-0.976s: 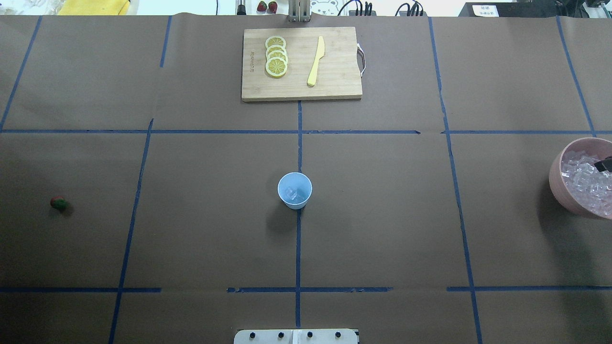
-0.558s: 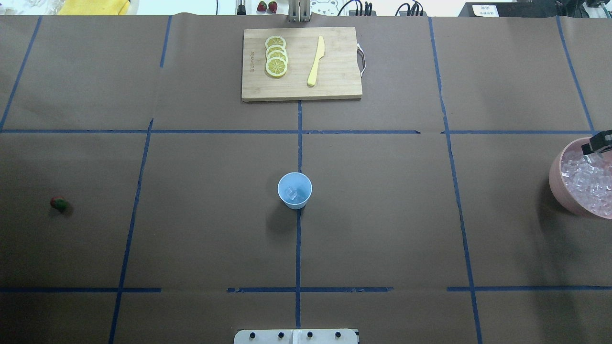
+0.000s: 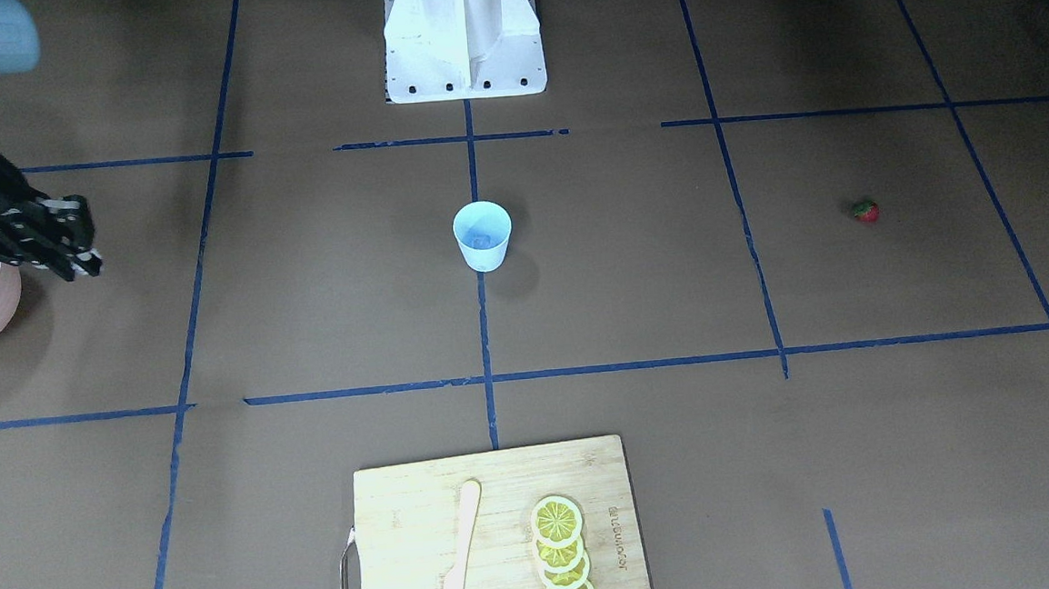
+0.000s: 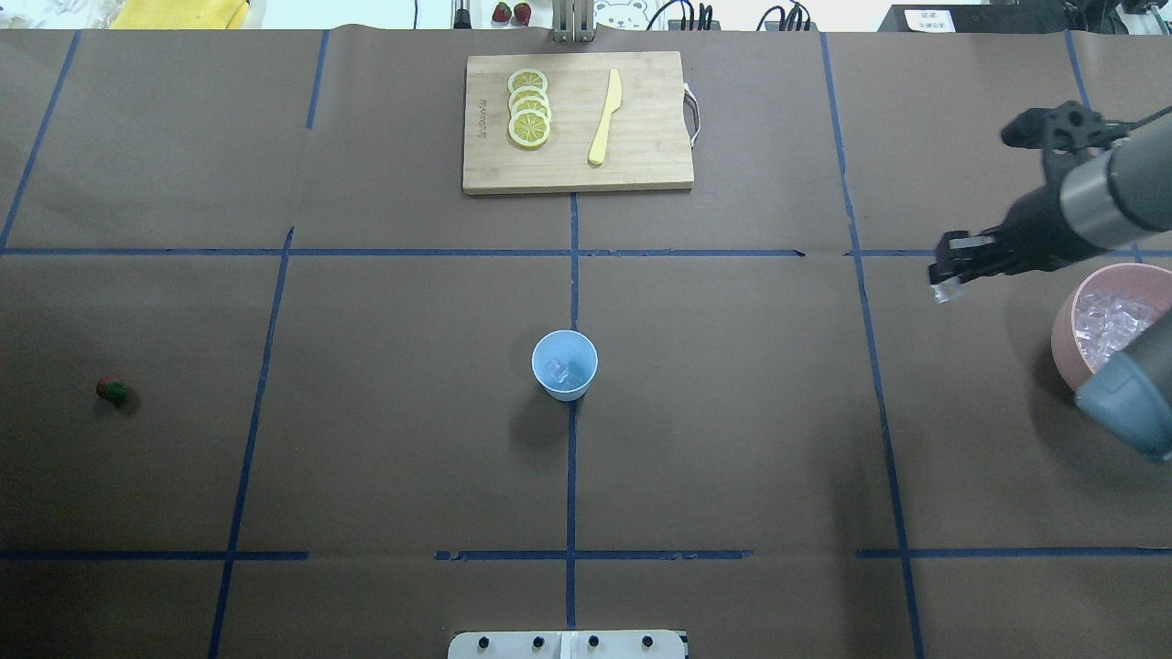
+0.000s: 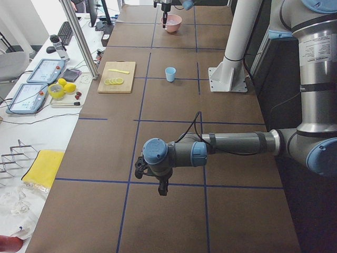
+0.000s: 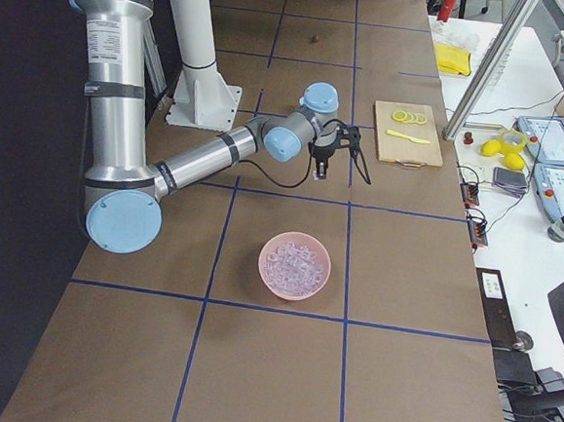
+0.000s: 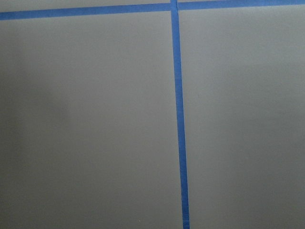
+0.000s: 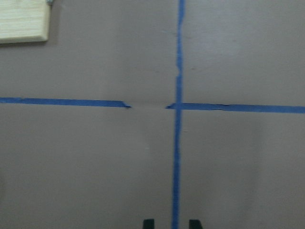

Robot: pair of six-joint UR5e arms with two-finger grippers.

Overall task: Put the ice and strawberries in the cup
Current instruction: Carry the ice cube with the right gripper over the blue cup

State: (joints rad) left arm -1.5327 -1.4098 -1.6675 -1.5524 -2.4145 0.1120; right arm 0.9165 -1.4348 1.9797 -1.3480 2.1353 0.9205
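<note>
The pale blue cup stands upright at the table's middle with a piece of ice inside; the front-facing view also has the cup. My right gripper hangs above the table left of the pink bowl, shut on a small clear ice cube. More ice fills the bowl. The strawberry lies alone at the far left. My left gripper shows only in the exterior left view, high over bare table; whether it is open or shut I cannot tell.
A wooden cutting board at the far middle carries lemon slices and a yellow knife. The right arm's elbow overlaps the bowl's near side. The robot's base sits at the near edge.
The right arm has come in from the right edge. Its gripper rose out of the pink bowl and moved left and away from it, carrying an ice cube.
</note>
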